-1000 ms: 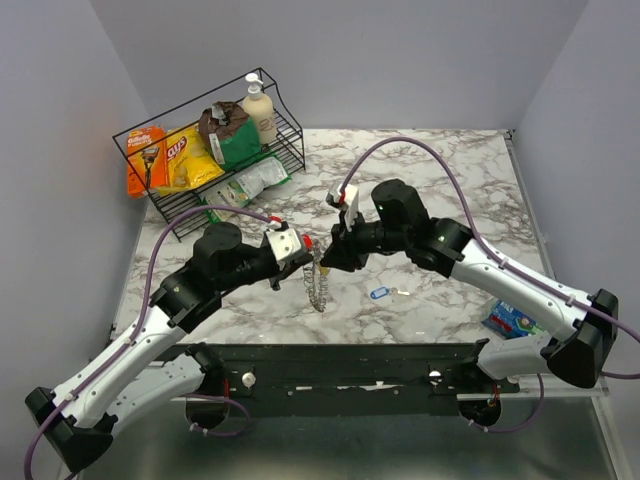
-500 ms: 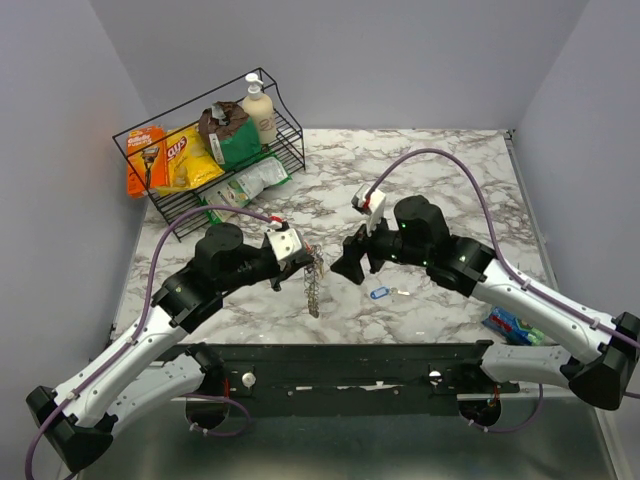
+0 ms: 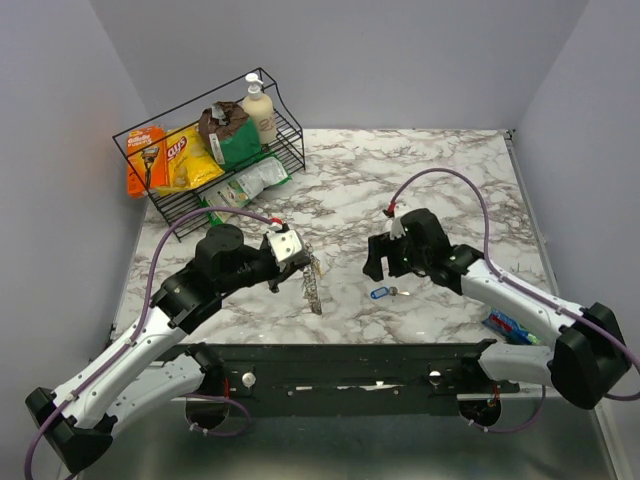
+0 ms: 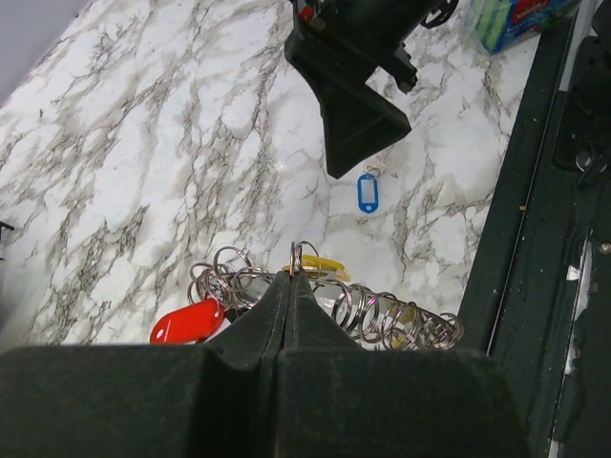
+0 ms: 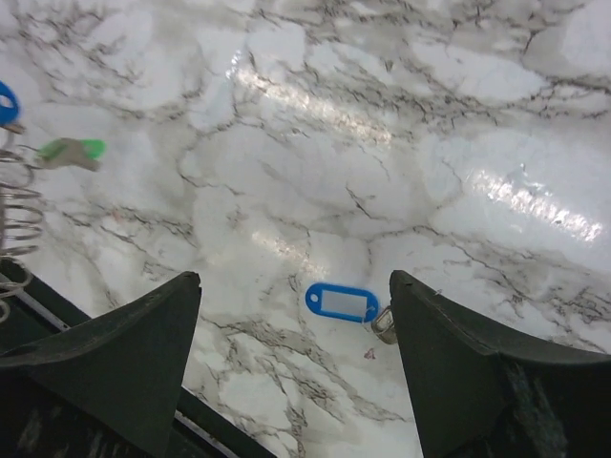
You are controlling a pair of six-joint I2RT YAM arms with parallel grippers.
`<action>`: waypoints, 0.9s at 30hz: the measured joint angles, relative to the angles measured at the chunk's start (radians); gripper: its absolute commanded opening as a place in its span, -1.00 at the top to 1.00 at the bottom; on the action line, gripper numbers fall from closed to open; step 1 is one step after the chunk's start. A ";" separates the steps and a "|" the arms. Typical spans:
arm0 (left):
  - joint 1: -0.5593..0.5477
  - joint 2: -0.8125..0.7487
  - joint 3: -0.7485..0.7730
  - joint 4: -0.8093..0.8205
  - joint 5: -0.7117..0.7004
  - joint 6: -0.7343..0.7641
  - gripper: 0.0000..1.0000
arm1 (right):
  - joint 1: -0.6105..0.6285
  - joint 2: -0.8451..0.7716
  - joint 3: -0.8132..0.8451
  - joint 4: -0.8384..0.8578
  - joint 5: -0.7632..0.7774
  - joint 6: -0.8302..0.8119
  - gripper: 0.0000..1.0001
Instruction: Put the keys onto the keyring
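My left gripper (image 3: 299, 262) (image 4: 289, 277) is shut on the thin silver keyring (image 4: 304, 256), held above the table. Keys with a red tag (image 4: 186, 322) and a yellow tag (image 4: 320, 265) hang on it, and a chain of silver rings (image 3: 315, 288) (image 4: 391, 320) dangles below. A key with a blue tag (image 3: 378, 293) (image 5: 342, 301) (image 4: 368, 191) lies on the marble. My right gripper (image 3: 373, 264) (image 5: 294, 279) stands open just above that key, one finger on either side of it, holding nothing. A green tag (image 5: 72, 151) from the hanging bunch shows at the left edge of the right wrist view.
A black wire basket (image 3: 170, 205) with snack bags and a bottle stands at the back left. A blue packet (image 3: 512, 325) lies near the right front edge. The black mounting rail (image 3: 340, 365) runs along the table's near edge.
My right gripper has opened, drawn away from the keyring to the right and come down over the blue-tagged key. My left gripper still holds the keyring in about the same place.
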 measured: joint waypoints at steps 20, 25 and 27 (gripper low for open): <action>0.000 -0.002 0.000 -0.004 0.000 0.001 1.00 | 0.017 0.275 0.007 -0.175 0.069 0.048 0.09; 0.000 -0.002 0.000 -0.004 0.000 0.001 1.00 | 0.029 0.295 0.023 -0.177 0.072 0.048 0.26; 0.000 -0.002 0.000 -0.004 0.000 0.001 1.00 | 0.029 0.303 0.029 -0.177 0.073 0.048 0.31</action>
